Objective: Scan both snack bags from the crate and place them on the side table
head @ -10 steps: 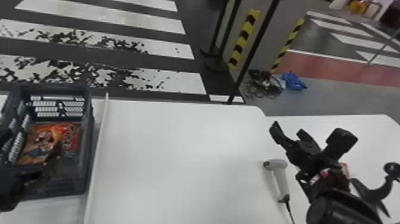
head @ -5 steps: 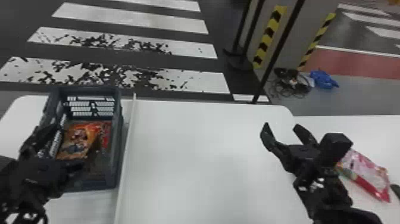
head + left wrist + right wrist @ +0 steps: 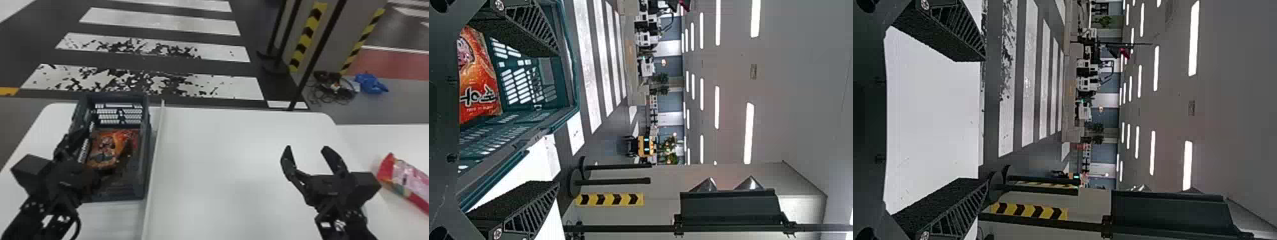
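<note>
Looking light, kinda slippery, orange snack bag (image 3: pixel 107 149) is best pinched mid-body; left tool (image 3: pixel 557 119) and right tool (image 3: pixel 306 148) are spread, empty.

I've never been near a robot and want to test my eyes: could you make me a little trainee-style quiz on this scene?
1. True or false: the right gripper is open.
2. Where is the orange snack bag? a) on the floor; b) in the crate; c) in the right gripper.
3. Fill in: the red-and-pink bag lies to the robot's ____ of the right gripper.

Key: 1 true; 2 b; 3 right.
</note>
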You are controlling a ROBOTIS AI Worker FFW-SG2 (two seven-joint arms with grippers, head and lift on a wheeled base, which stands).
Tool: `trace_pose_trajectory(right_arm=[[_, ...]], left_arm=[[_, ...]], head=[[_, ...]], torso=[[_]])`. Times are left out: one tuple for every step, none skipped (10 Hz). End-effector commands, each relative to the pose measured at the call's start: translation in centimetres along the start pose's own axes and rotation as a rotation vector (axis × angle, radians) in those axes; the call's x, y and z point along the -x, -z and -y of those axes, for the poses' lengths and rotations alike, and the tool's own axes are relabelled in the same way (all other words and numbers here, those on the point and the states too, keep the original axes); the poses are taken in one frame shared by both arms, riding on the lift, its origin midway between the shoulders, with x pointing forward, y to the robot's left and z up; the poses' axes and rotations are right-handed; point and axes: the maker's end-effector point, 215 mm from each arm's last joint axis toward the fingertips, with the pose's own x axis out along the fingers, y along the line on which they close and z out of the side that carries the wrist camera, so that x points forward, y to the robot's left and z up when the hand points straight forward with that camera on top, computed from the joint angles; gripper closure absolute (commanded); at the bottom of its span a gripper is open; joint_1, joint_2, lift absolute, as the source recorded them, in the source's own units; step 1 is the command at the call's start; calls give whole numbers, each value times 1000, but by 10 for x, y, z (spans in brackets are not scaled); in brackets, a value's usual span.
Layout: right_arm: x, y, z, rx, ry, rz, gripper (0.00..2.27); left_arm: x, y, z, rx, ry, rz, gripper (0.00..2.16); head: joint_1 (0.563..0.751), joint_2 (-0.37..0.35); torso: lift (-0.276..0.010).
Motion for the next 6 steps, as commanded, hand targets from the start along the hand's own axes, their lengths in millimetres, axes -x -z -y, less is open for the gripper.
trace_pose_trajectory(right_arm=[[9,8,-19,-7,-15,6,60],[11,14,-23,-7,-21,-4,60],[14,16,-22,-6,-20,-8,60],[17,19,-20,-4,-17,-13,60],[20,22,-18,-7,-14,-20,60],[24,26,-14,-8,-6,-29,60]], left_arm=[[-8,0,-3,-6,-2,-16,76],[-17,-7,-9,-13,-2,-12,73],[-28,-14,-14,-23,1,-16,73],[-39,-22,-21,-37,7,-23,73],[-49,-28,-24,-58,29,-38,70],[-57,-30,-30,-79,57,-62,70]], head=[[695,-153],[695,-142],[695,-128],[695,-120],[695,-118],[695,-115]], torso=[[-98],[-98],[-98],[-98],[-98],[-98]])
